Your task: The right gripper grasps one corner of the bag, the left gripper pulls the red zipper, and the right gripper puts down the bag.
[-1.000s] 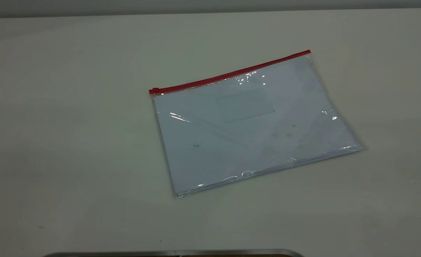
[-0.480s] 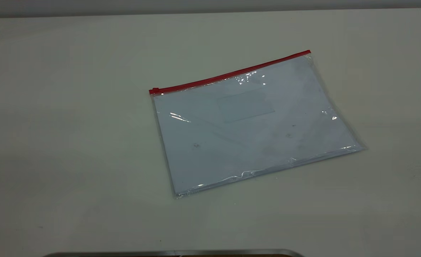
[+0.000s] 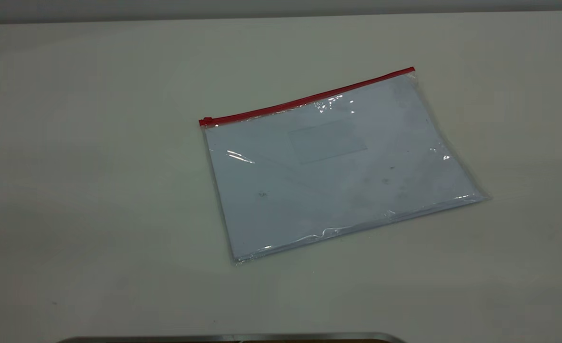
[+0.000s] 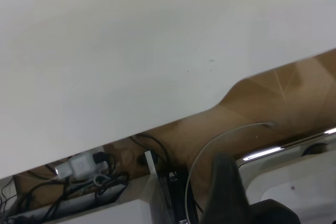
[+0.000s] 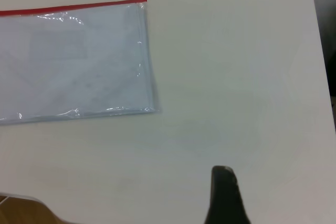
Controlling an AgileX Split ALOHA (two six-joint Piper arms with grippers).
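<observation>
Hovering above the pale table (image 5: 220, 77), the right gripper (image 5: 224, 195) shows only one black wedge-shaped finger (image 5: 223, 187) at the edge of its wrist view, so whether it is released or clenched cannot be told from this; nothing lies between it and the tabletop, and it carries nothing. Ahead of that finger and off to one side, well apart from it, lies the flat rectangular clear plastic bag (image 5: 73, 61) with white papers inside. The nearest part to this gripper is the short end of the bag, and at the far end of that edge sits the clear plastic corner of the bag (image 5: 142, 4) where the thin bright red zipper (image 5: 73, 7) strip stops. That placement suits the job: the corner on the right arm's side is free of the slider, so it can be pinned while the other arm draws the zip toward it.

The small red slider tab (image 3: 206, 121) rests at the opposite end of the strip, which I judge means the zip has not yet been pulled. The bag lies flat and untouched, tilted on the table, with a faint label patch (image 3: 327, 141) showing through.

The left gripper (image 4: 228, 192) is far from the bag: its wrist view takes in bare table, the table's edge and a tangle of cables (image 4: 84, 174) below, with one dark finger in frame and its grip state not discernible. Neither arm appears in the exterior view, so both seem held back near their bases, the grasp of the corner not yet begun.
</observation>
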